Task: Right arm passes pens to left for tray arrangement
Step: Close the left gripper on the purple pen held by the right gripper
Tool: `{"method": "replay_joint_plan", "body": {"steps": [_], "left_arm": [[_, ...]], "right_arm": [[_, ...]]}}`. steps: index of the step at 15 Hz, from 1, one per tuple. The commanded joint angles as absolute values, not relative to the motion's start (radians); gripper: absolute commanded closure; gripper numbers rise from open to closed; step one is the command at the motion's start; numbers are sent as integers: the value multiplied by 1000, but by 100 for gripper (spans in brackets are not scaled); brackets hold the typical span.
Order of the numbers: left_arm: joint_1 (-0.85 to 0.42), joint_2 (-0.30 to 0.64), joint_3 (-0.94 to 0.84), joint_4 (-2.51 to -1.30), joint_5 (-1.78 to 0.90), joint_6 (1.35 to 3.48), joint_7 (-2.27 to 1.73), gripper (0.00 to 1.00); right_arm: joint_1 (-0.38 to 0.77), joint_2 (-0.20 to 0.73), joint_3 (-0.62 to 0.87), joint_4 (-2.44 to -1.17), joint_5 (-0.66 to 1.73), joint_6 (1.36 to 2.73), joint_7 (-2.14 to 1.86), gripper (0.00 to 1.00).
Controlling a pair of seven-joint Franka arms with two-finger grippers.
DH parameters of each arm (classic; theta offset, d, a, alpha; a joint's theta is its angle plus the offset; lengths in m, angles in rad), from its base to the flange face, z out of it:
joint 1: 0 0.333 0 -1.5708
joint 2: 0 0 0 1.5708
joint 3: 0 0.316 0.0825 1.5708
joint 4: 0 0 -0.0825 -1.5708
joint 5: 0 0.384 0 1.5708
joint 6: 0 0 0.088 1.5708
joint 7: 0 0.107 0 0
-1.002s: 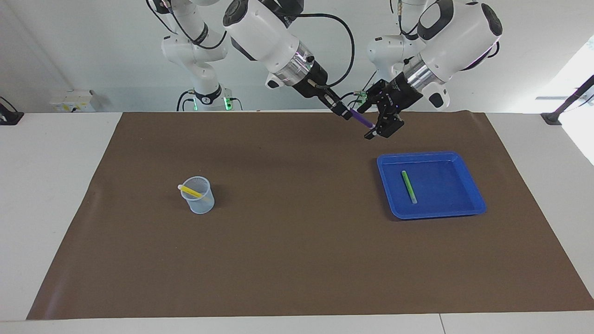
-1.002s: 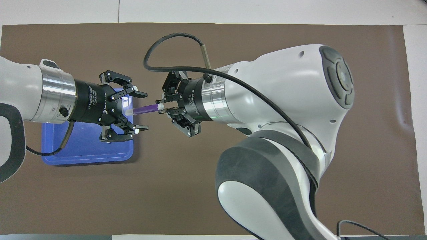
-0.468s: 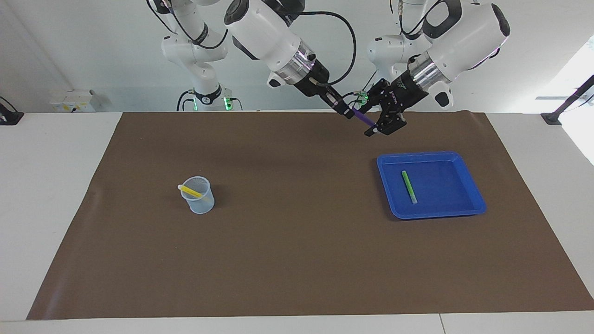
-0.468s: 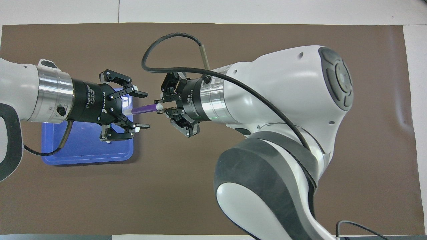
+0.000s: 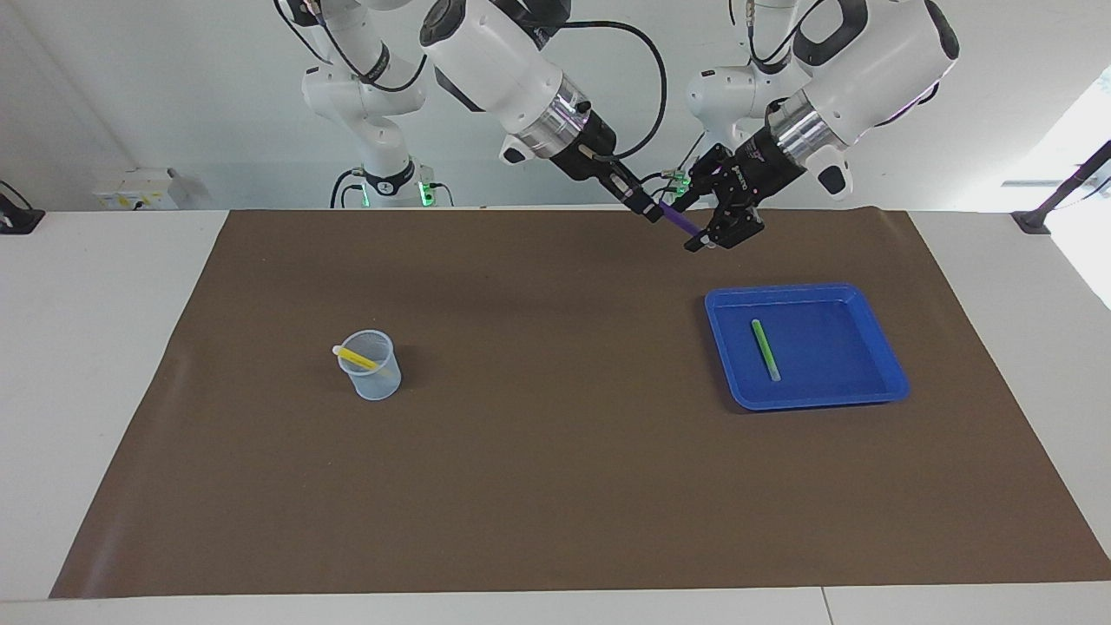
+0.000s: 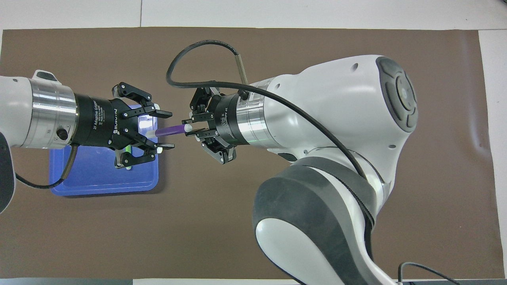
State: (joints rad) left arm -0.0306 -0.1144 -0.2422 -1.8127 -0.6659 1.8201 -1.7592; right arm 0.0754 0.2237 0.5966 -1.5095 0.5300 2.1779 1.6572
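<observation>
Purple slim marker pen (image 6: 171, 130) hangs mid-air over the mat beside the shallow blue plastic tray (image 5: 877, 395), pinched by the right gripper (image 6: 189, 128); the left gripper (image 6: 164, 130) is spread around its other end. Handover is under way: next, the left fingers likely must close before the right lets go

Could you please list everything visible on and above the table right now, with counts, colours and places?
Purple pen: one, in the air between the two hands, over the mat beside the tray.
Green pen: one, lying flat in the tray.
Yellow pen: one, leaning in the cup.
Tray: one, blue, toward the left arm's end.
Cup: one, translucent pale blue, toward the right arm's end.
Mat: one, brown, covering the table.
Right hand: black, shut on the purple pen.
Left hand: black, open around the pen's other end.
</observation>
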Motion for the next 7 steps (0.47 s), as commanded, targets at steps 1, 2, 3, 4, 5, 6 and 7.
{"method": "replay_joint_plan", "body": {"steps": [1,2,3,4,5,6,7], "left_arm": [[-28,-147,-242,-1844,-684,1821,-1761,78],[-29,-155,-242,-1847,-684,1821,-1756,97],[-29,-159,-242,-1853,-684,1822,-1753,100],[-26,-163,-242,-1853,-684,1824,-1753,100],[-25,-164,-242,-1853,-684,1827,-1753,100],[-23,-164,-242,-1853,-684,1827,-1755,100],[-23,-164,-242,-1853,-684,1828,-1753,100]], "right_arm": [[72,239,611,-1493,534,2186,1674,100],[72,239,611,-1494,534,2187,1674,100],[72,239,611,-1494,534,2187,1672,100],[72,239,611,-1494,532,2187,1672,100],[74,239,611,-1494,532,2187,1672,100],[74,239,611,-1494,532,2187,1672,100],[74,239,611,-1494,532,2187,1672,100]]}}
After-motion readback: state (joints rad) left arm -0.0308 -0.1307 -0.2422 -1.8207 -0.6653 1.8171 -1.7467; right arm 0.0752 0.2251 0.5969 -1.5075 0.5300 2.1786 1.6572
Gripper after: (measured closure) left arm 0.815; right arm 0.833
